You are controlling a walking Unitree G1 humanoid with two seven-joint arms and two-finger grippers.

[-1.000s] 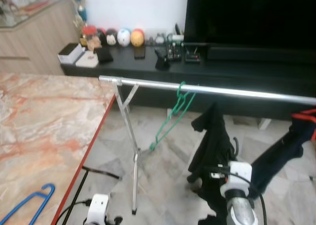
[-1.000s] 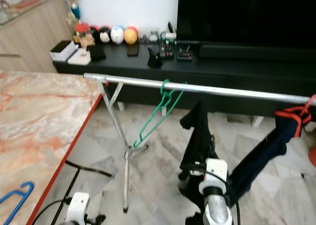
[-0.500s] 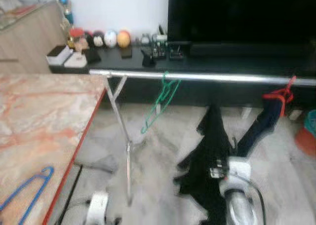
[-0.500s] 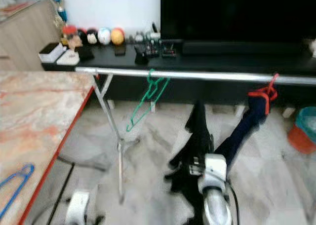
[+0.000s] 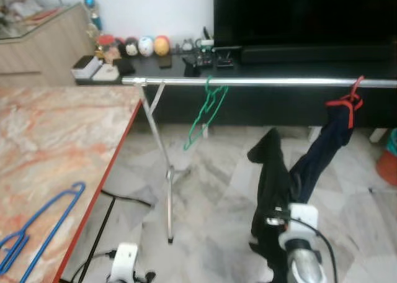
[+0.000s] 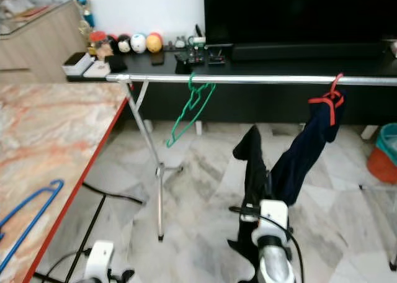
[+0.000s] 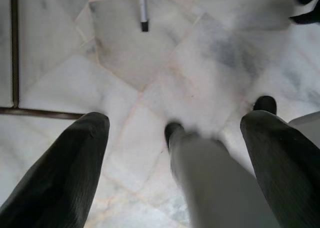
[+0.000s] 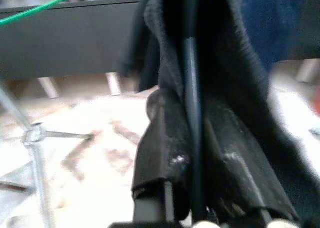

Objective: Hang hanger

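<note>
right gripper [image 8: 192, 138] is low in front of the robot, its two black fingers [image 8: 160, 143] pinched together on a thin black hanger [image 8: 191, 63] that runs up between them, with a black garment [image 5: 272, 190] draped over it; hanger and garment sit right at the gripper, rising from it toward the silver rail [image 5: 260, 82] but below and short of it, not touching. the rail runs across the scene on a crossed silver stand [image 5: 166, 171]. a bare green hanger [image 5: 208, 112] hangs on the rail toward the robot's left, a red hanger [image 5: 347, 100] with a navy garment [image 5: 322, 152] toward the right; the held garment is between those two, nearer the navy one. left gripper [image 7: 172, 133] hangs idle low over the marble floor [image 7: 165, 53], fingers spread wide, holding nothing. blue hanger [image 5: 37, 230] lies flat on the marble surface [image 5: 56, 140] at the robot's left, well apart from both grippers. black tv console [image 5: 186, 69] with small toys stands behind the rail.
</note>
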